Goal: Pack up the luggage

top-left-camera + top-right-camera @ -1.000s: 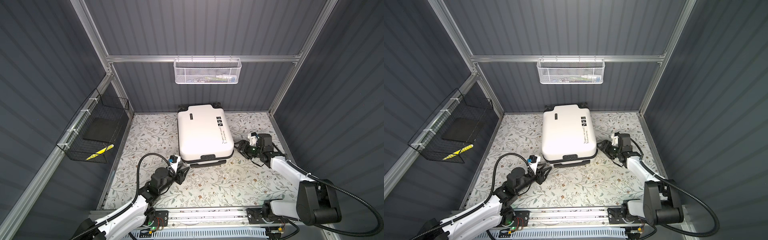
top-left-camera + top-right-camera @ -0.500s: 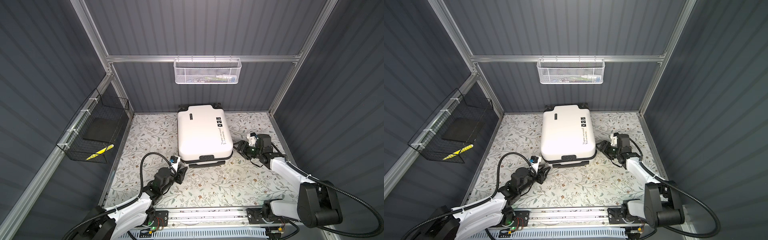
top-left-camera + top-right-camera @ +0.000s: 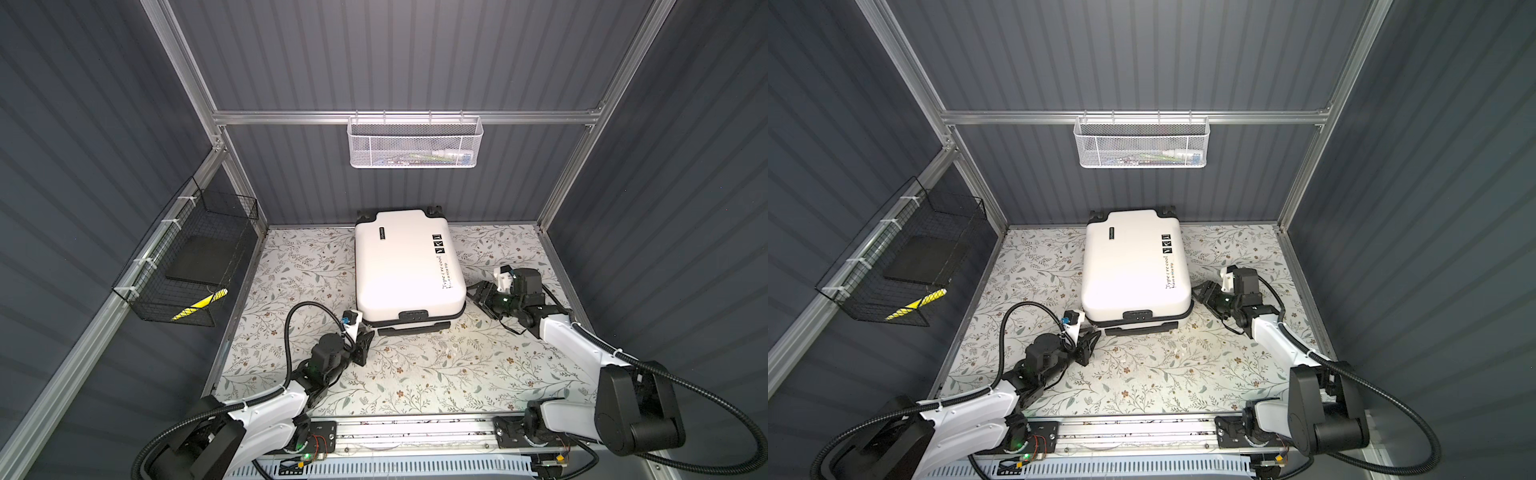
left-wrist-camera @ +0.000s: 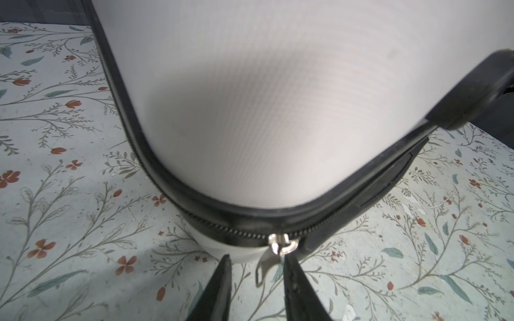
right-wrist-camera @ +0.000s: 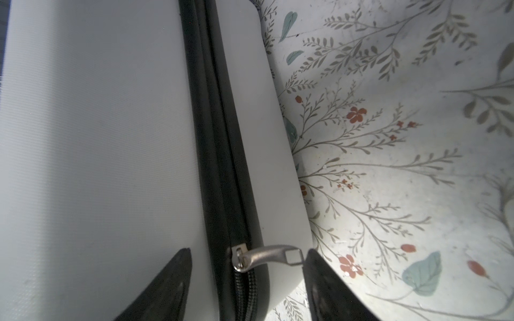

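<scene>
The luggage [image 3: 407, 266] [image 3: 1133, 266], a small white hard-shell suitcase, lies flat and closed at the middle back of the floral table. My left gripper [image 3: 366, 338] [image 4: 257, 258] is low at its front left corner. Its jaws stand a little apart on either side of a hanging silver zipper pull [image 4: 264, 264], which lies close to one finger. My right gripper [image 3: 473, 293] [image 5: 247, 251] is open at the luggage's right side, straddling the black zipper seam. A second silver zipper pull [image 5: 272, 251] sticks out between its fingers, its end touching one of them.
A white mesh basket [image 3: 415, 145] with small items hangs on the back wall. On the left wall, a black wire basket [image 3: 187, 266] holds a dark flat pad and a yellow-black striped item. The luggage's black handle [image 3: 415, 328] faces the front. Walls enclose the table.
My left gripper's jaws have narrowed around the zipper pull at the front left corner. The right gripper and the luggage have stayed almost still.
</scene>
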{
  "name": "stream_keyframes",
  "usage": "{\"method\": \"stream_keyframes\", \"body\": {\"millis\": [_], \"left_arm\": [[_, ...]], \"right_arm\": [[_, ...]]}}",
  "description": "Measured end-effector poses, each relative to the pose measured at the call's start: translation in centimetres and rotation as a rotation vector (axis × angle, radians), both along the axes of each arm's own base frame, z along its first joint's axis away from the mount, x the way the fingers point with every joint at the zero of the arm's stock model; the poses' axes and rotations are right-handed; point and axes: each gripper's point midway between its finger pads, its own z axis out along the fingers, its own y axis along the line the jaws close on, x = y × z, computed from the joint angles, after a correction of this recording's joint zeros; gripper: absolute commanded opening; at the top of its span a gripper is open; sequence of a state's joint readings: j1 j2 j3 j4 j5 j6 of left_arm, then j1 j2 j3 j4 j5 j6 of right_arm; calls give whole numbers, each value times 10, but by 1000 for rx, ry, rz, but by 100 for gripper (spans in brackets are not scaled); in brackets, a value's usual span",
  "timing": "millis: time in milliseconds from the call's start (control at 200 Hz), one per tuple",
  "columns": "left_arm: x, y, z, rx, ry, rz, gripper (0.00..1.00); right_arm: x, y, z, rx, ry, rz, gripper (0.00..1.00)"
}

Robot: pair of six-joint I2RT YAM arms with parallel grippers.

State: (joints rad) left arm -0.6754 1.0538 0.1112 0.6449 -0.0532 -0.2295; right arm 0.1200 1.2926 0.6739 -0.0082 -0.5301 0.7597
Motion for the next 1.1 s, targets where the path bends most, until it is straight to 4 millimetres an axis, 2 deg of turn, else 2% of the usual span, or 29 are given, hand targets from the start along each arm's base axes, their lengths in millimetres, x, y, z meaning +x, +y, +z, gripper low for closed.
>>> {"method": "stream_keyframes", "body": {"millis": [260,555,785,1096], "left_arm": [[2,-2,-1,-2,-4,0,31],[3,-1,-6,20,0,-2,15],[2,-3,-2,15,-8,-10,0],[-5,1,0,21,6,-14,0]], "right_arm": [[0,0,0,-2,0,-1,66],[0,0,0,-3,0,-1,66],[-2,4,0,-2,2,12,66],[-4,8,-1,-1,4,25,66]]}}
